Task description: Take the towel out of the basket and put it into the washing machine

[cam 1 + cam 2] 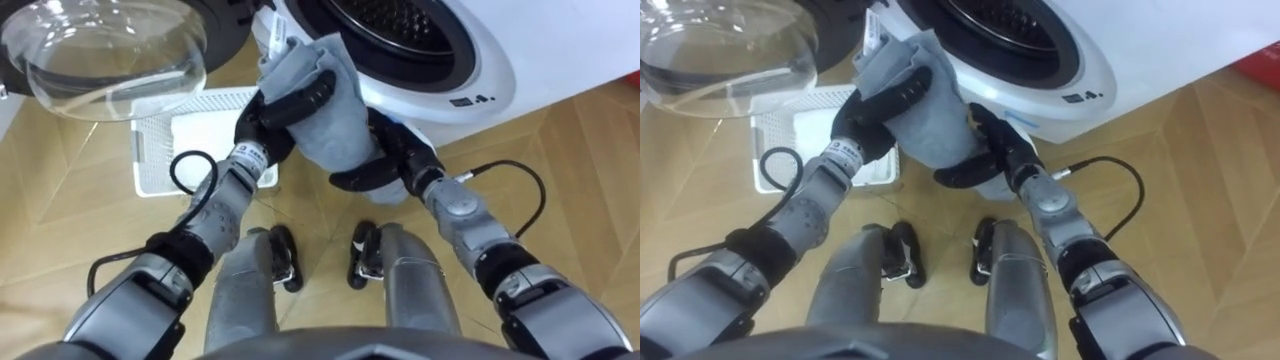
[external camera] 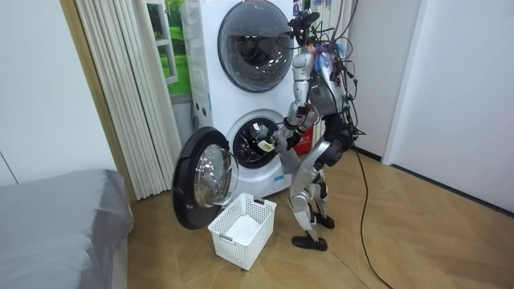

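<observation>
We note the grey towel point(image 1: 345, 125) mid-frame: left hand point(image 1: 278, 115) curled over it, right hand point(image 1: 365, 178) open underneath (washing machine point(image 1: 480, 60) stands open, upper right of frame).

My left robot hand point(image 1: 263, 125) and right robot hand point(image 1: 393, 162) are black; my grey jointed forearms carry looping black cables.
</observation>
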